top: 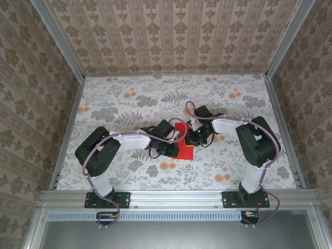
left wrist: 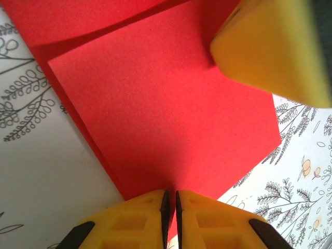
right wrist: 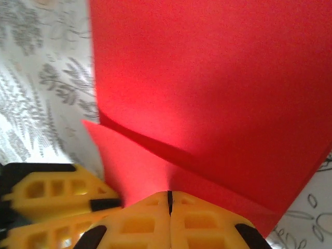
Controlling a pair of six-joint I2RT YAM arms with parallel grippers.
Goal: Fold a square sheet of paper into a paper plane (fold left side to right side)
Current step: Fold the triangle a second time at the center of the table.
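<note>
Nearest the left wrist camera, the left gripper (left wrist: 170,207) has its jaws drawn almost together, a strip of red showing in the slit between them, so it looks pinched on the near edge of the square sheet of paper (left wrist: 166,119). The right gripper (right wrist: 168,205) has its jaws fully together at the sheet's edge from the other side. Whether it nips a layer or only presses down on it I cannot tell. The sheet lies at the middle of the table (left wrist: 41,171) between the two grippers, already doubled, with one layer overlapping another along a slanted, shadowed edge. It looks featherlight and limp, but it keeps a crease. It would slide on the smooth tabletop and could tear or crumple under a hard tug. Judging from this, the best hold is a light pinch at a free corner or edge, with the other gripper pinning the fold line. Much is hidden. Both wrist views cut the sheet off, and from above the arms cover most of it, leaving only a small red patch in sight. The full outline, how many layers there are and how true the crease runs cannot be made out.
</note>
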